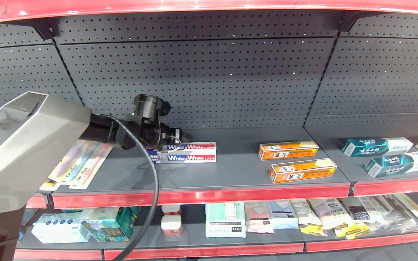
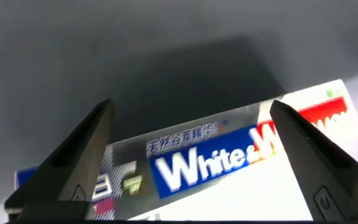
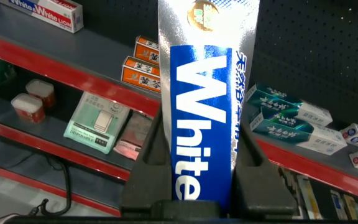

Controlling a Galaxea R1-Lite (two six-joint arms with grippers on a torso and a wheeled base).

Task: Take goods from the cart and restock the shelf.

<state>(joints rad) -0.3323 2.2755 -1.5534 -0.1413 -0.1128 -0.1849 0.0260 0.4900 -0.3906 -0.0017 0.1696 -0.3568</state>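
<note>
Presently, the upper shelf [image 1: 230, 174] is found to carry two white toothpaste boxes [image 1: 189, 153], laid side by side and touching, towards its left part. The left end effector [image 1: 180, 137] is positioned near the middle of this pair. Its fingers [image 2: 73, 165] are spread apart along the length of a box; whether contact is made cannot be told.

A third white toothpaste box [image 3: 207, 93] is clamped upright between the fingers of the right end effector [image 3: 202, 127], in front of the shelving and clear of it.

Two orange boxes [image 1: 289, 150] are recorded on the same shelf, well to the right of the white pair and lying apart from each other. Two teal boxes [image 1: 376, 146] are noted in the next bay to the right, near each other. Overlapping toothbrush packs [image 1: 82, 163] are noted at the far left; their number cannot be fixed.

On the lower shelf [image 1: 201, 250], two small jars [image 1: 171, 221] are seen, one behind the other. A row of flat sachets [image 1: 259, 217] is laid to their right, and a tissue pack [image 1: 58, 227] lies beside a teal carton [image 1: 109, 224] to their left.
</note>
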